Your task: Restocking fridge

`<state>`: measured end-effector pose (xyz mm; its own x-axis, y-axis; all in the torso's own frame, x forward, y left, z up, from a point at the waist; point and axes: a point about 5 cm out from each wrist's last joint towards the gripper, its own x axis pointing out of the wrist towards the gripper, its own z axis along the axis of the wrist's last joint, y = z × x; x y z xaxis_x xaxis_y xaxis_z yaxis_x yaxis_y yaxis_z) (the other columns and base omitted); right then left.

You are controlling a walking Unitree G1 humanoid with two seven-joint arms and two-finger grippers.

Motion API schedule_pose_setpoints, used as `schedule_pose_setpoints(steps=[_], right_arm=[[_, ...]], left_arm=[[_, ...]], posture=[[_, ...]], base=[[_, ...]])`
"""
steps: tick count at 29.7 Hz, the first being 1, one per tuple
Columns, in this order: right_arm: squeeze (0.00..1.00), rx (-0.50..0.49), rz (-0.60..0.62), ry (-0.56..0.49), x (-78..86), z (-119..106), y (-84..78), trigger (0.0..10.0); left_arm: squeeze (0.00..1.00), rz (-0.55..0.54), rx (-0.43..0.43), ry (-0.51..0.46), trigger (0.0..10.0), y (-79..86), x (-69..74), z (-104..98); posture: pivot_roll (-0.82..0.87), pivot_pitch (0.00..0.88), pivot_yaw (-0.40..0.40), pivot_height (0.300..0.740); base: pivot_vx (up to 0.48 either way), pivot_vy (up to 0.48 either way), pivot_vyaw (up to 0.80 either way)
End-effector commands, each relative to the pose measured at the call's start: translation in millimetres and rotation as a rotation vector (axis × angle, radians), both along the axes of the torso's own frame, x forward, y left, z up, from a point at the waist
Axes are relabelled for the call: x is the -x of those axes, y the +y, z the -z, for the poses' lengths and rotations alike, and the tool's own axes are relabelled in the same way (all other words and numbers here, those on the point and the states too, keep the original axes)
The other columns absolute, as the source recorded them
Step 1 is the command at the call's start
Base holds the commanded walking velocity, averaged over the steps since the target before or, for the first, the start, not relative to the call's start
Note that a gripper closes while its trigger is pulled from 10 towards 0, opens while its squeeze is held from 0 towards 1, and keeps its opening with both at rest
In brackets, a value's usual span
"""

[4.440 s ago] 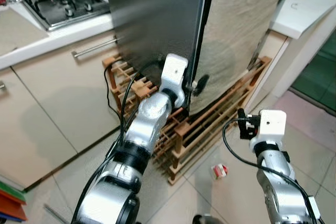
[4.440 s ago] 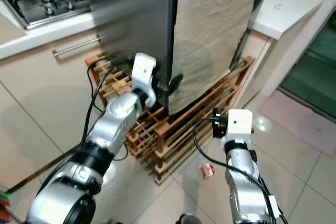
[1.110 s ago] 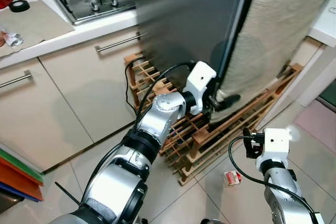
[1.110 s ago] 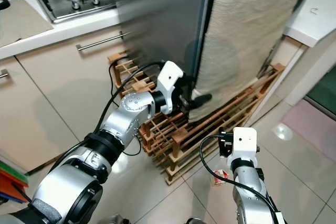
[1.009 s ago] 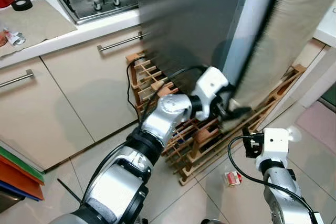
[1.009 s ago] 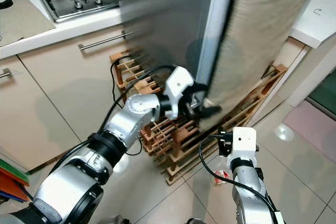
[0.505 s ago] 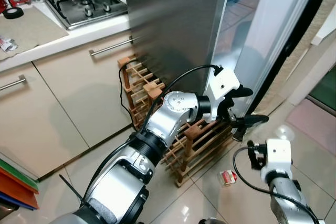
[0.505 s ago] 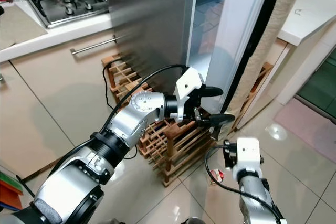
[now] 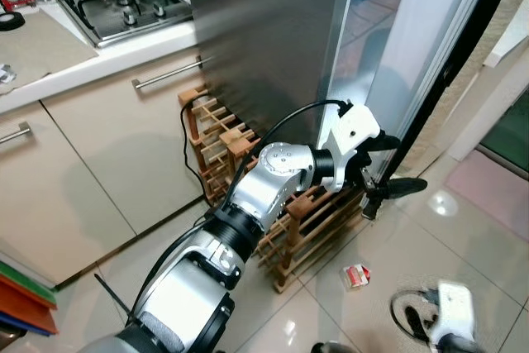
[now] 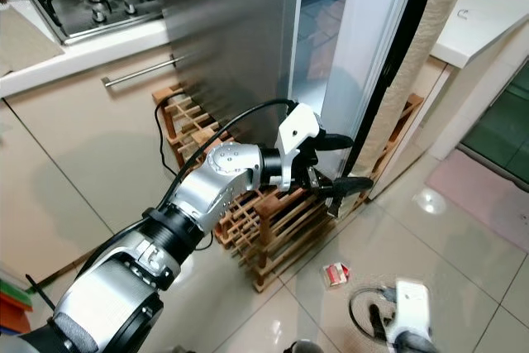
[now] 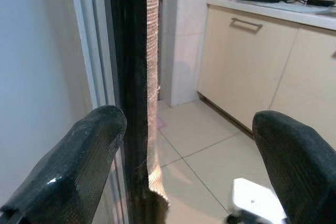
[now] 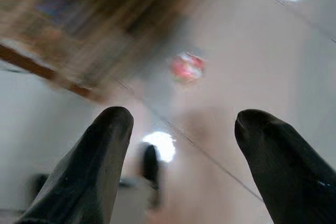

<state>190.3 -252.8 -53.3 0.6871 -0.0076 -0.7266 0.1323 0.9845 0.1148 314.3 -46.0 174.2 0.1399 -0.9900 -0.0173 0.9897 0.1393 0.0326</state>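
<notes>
Left eye view. Fridge (image 9: 264, 39), grey steel, upper centre of frame; its door (image 9: 421, 55), white inside, stands swung open at upper right. Left gripper (image 9: 388, 167), centre right, fingers spread apart and grasping nothing, set at the lower edge of the open door. Wooden rack (image 9: 306, 221) below the fridge, centre. Small red-and-white packet (image 9: 356, 274) on the tiled floor (image 9: 463, 237), lower centre right, apart from the rack. Right gripper's white wrist housing (image 9: 455, 307) at lower right, blurred. Counter (image 9: 74, 55) with gas hob (image 9: 124, 2), upper left; cream cabinet fronts with bar handles beneath.

Right eye view. Same scene. Beige cloth (image 10: 421, 64) hangs down the outer face of the open door, upper right. Black cable (image 10: 240, 121) loops from the left arm at centre.

Left wrist view. Two black fingers (image 11: 79, 166) wide apart, lower left and lower right of frame. Between them the door's dark edge (image 11: 128, 77) with the woven cloth just beside it; cream cabinets and pale floor tiles beyond.

Right wrist view. Right gripper (image 12: 184, 145), fingers (image 12: 100, 166) released and well apart, empty. Frame blurred: the red packet (image 12: 186, 67) at upper centre on the floor, wooden rack at upper left.
</notes>
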Motion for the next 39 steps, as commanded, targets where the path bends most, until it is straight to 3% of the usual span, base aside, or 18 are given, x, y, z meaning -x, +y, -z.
schedule_pose_setpoints(steps=[1,4,8,10,16,21,30,34,39], right_arm=[[0.0,-0.062,-0.015,0.017,1.3,3,6.2,10.0],[0.0,-0.183,-0.099,0.027,-12.1,2,28.6,10.0],[0.0,-0.22,-0.124,0.037,-11.7,3,29.9,10.0],[0.0,-0.292,-0.158,0.117,-9.2,5,31.5,10.0],[0.0,-0.296,-0.193,0.119,-10.9,4,31.4,10.0],[0.0,-0.376,-0.274,0.087,-13.1,1,37.5,10.0],[0.0,-0.387,-0.388,0.046,-16.2,-3,40.3,10.0],[0.0,-0.291,-0.393,0.018,-19.7,-5,34.8,10.0],[0.0,-0.271,-0.465,-0.023,-23.0,-8,36.0,10.0]], left_arm=[[0.0,0.126,0.113,0.033,10.0,-50.2,30.1,-16],[0.0,0.094,0.094,0.051,10.0,-41.6,25.8,-7],[0.0,0.082,0.086,0.055,10.0,-39.2,24.5,-4],[0.0,0.071,0.078,0.053,10.0,-37.6,23.2,-3],[0.0,0.064,0.071,0.047,10.0,-36.9,22.0,-3],[0.0,0.049,0.053,0.04,10.0,-34.7,20.2,1],[0.0,0.055,0.056,0.043,10.0,-39.8,22.4,0],[0.0,0.019,0.068,0.056,10.0,-38.0,19.3,-1],[0.0,-0.033,0.081,0.081,10.0,-35.0,15.2,1]], posture=[[-0.05,0.02,0.006,0.74],[-0.03,0.012,0.003,0.74],[-0.01,0.005,0.0,0.74],[0.01,0.0,-0.003,0.74],[0.01,0.0,-0.004,0.74],[0.01,0.0,-0.003,0.74],[0.01,0.0,-0.005,0.74],[0.01,0.0,-0.001,0.74],[0.01,0.0,-0.002,0.74]], base=[[0.0,0.0,0.0],[0.0,0.0,0.0],[0.0,0.0,0.0],[0.0,0.0,0.0],[0.0,0.0,0.0],[0.0,0.0,0.0],[0.0,0.0,0.0],[0.0,0.0,0.0],[0.0,0.0,0.0]])
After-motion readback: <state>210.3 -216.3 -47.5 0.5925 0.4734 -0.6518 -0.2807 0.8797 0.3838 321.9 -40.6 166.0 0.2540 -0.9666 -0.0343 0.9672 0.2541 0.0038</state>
